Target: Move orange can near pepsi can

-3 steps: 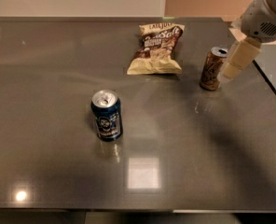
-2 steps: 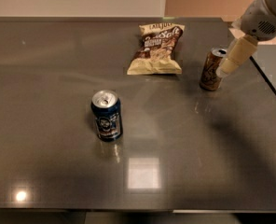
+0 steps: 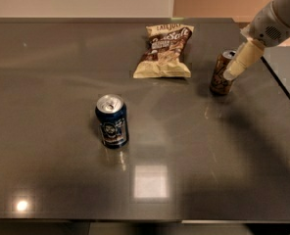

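Note:
The orange can (image 3: 220, 75) stands upright at the right of the dark table, tan-brown with a silver top. The pepsi can (image 3: 112, 121) stands upright nearer the front, left of centre, dark blue with a round logo. My gripper (image 3: 234, 69) comes in from the upper right on a white arm. Its pale finger (image 3: 243, 59) overlaps the orange can's upper right side, right at the can.
A chip bag (image 3: 165, 50) lies flat on the table (image 3: 61, 82) behind and between the two cans. The table's right edge (image 3: 282, 87) runs just right of the orange can. A bright ceiling-light reflection (image 3: 149, 181) shows on the front surface.
The gripper has shifted slightly down and left at the orange can. Both cans and the bag stand where they were.

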